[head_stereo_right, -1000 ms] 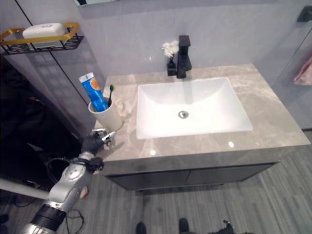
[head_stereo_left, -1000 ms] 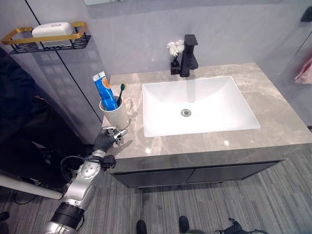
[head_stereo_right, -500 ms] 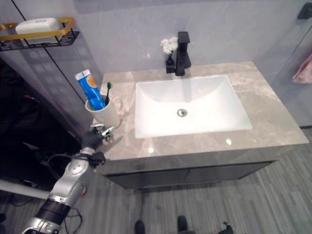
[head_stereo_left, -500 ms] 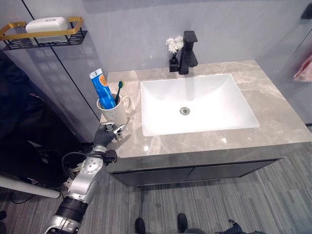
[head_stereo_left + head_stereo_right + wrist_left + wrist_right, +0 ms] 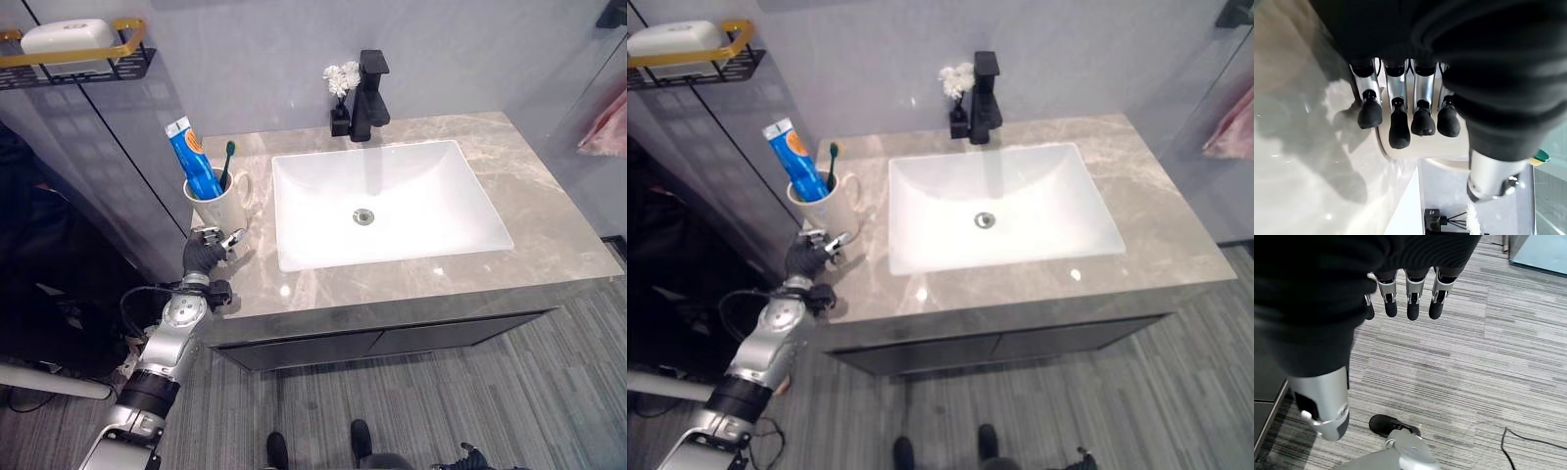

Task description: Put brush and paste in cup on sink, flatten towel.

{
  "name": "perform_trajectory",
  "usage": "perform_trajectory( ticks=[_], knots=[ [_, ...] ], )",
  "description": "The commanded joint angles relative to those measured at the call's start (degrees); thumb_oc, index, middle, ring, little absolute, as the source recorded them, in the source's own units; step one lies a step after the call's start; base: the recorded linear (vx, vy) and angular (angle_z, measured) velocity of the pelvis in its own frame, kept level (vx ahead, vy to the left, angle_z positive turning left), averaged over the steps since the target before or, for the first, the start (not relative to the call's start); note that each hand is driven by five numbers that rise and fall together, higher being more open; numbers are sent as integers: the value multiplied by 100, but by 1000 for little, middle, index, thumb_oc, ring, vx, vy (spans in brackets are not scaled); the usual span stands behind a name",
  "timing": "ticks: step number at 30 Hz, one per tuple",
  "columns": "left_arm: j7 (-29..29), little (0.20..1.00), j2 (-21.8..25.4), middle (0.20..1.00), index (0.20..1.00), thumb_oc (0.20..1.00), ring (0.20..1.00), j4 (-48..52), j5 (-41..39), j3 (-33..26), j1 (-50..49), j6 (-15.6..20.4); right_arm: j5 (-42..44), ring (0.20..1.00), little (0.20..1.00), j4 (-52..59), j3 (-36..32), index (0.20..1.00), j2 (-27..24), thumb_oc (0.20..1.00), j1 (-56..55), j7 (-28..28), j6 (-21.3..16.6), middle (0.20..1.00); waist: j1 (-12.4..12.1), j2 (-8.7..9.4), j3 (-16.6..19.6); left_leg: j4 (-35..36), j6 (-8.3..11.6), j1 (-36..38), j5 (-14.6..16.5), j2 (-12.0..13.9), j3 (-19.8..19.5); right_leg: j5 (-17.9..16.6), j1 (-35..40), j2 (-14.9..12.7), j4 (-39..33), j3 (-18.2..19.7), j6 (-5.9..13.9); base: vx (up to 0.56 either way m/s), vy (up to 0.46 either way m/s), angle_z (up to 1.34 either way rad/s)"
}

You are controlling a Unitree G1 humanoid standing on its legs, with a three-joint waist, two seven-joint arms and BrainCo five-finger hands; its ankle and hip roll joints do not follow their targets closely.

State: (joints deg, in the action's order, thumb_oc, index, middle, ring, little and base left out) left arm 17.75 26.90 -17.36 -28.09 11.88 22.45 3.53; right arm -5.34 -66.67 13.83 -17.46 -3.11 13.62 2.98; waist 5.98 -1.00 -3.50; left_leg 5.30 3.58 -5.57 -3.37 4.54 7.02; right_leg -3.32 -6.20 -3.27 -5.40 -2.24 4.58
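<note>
A cream mug stands on the marble counter left of the white sink. In it stand a blue toothpaste tube and a green-tipped toothbrush. My left hand hovers just above the counter's front left corner, just in front of the mug, fingers relaxed and holding nothing. In the left wrist view its fingertips hang close before the mug. A pink towel hangs at the far right edge. My right hand hangs open above the striped floor.
A black faucet and a small vase of white flowers stand behind the basin. A gold-railed wall shelf holding a white soap bar is mounted at the upper left. The grey counter stretches to the right of the sink.
The camera has shifted, sliding the whole scene. My left hand stays just in front of the mug, though it has moved a little.
</note>
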Motion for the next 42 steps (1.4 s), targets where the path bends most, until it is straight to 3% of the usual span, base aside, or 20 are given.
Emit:
perform_trajectory(
  ticks=[1, 25, 28, 30, 31, 34, 42],
  knots=[
    [186, 200, 362, 200, 200, 200, 200, -498, 203, -100, 497, 195, -7, 1000, 1000, -72, 143, 1000, 8, 1000, 113, 75, 58, 1000, 133, 151, 23, -30, 321, 0, 89, 209, -123, 265, 183, -298, 157, -299, 333, 0, 0, 0],
    [476, 200, 1473, 200, 200, 200, 200, -2702, 109, 590, 2861, 276, 253, 1000, 1000, -17, 586, 1000, -50, 1000, 463, 160, -53, 1000, 245, 163, -312, -30, 331, -636, -62, 190, 34, -67, -573, -334, 40, -6, 461, -27, 8, -6],
    [508, 200, 1625, 200, 200, 200, 200, -3155, 39, 700, 3206, 306, 299, 1000, 1000, -18, 711, 1000, -12, 1000, 579, 188, -99, 1000, 246, 176, -377, -30, 299, -764, -83, 164, 134, -170, -779, -343, 40, 158, 496, -38, 48, -14],
    [711, 200, 1534, 200, 200, 200, 200, -2991, 92, 607, 3087, 363, 302, 1000, 1000, -35, 720, 1000, 48, 1000, 558, 226, -115, 1000, 219, 186, -391, -30, 294, -750, -89, 165, 128, -137, -764, -348, 40, 165, 486, 39, -1, -25],
    [1005, 200, 1230, 200, 200, 200, 200, -2707, 193, 448, 2931, 427, 287, 1000, 1000, -30, 702, 1000, 95, 1000, 574, 278, -132, 1000, 219, 196, -402, -30, 291, -723, -64, 143, 113, -113, -727, -360, 40, 134, 471, 44, -8, -4],
    [1138, 200, 988, 200, 200, 200, 200, -2070, 330, 234, 2585, 522, 278, 1000, 1000, -44, 668, 1000, 104, 1000, 559, 293, -110, 1000, 203, 208, -375, -30, 276, -703, -16, 117, 112, -88, -708, -379, 40, 105, 474, 22, -6, 7],
    [1068, 200, 405, 200, 200, 200, 200, -507, 641, -394, 1052, 624, 198, 1000, 1000, -27, 381, 1000, 188, 1000, 434, 246, -99, 1000, 99, 342, -213, -30, 302, -428, 83, 158, 94, 30, -310, -400, 40, -161, 460, 70, -15, 13]
  ],
)
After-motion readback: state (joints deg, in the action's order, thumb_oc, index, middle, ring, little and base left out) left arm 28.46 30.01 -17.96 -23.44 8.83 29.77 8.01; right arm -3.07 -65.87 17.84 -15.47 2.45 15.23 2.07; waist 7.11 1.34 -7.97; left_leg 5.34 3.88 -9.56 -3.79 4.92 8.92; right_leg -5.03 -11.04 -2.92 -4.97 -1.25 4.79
